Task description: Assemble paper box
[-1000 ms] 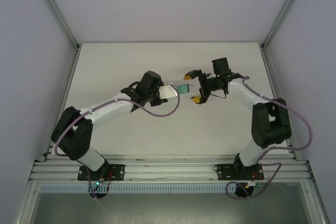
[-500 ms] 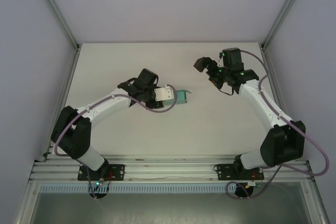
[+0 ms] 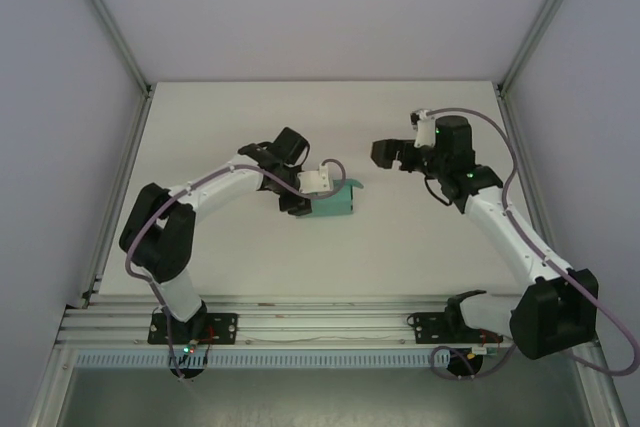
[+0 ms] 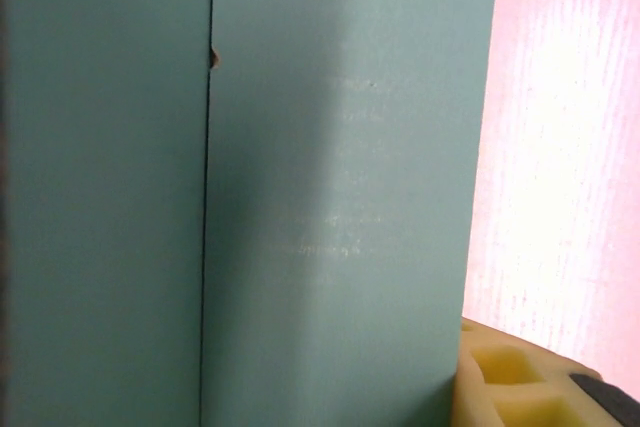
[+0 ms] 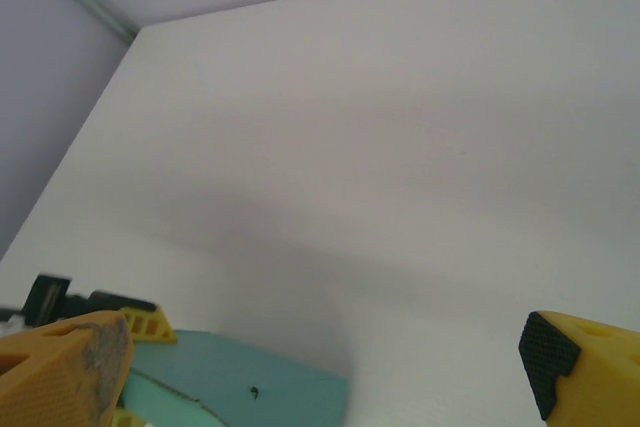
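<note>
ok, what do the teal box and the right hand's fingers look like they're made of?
Paper box: thin card by the look, matte teal, with a crisp cut seam, flat panels and faint scuffs. Right hand fingers: probably hard orange-yellow plastic, matte, one tip scuffed grey. The pad on the other finger looks like black textured rubber, unconfirmed.

I record the paper box (image 3: pixel 337 203) as folded teal-green card, plain and unmarked, sitting near the middle of the table (image 3: pixel 250 117). The left wrist view shows a straight seam between two panels, with a small nick near its top.
</note>
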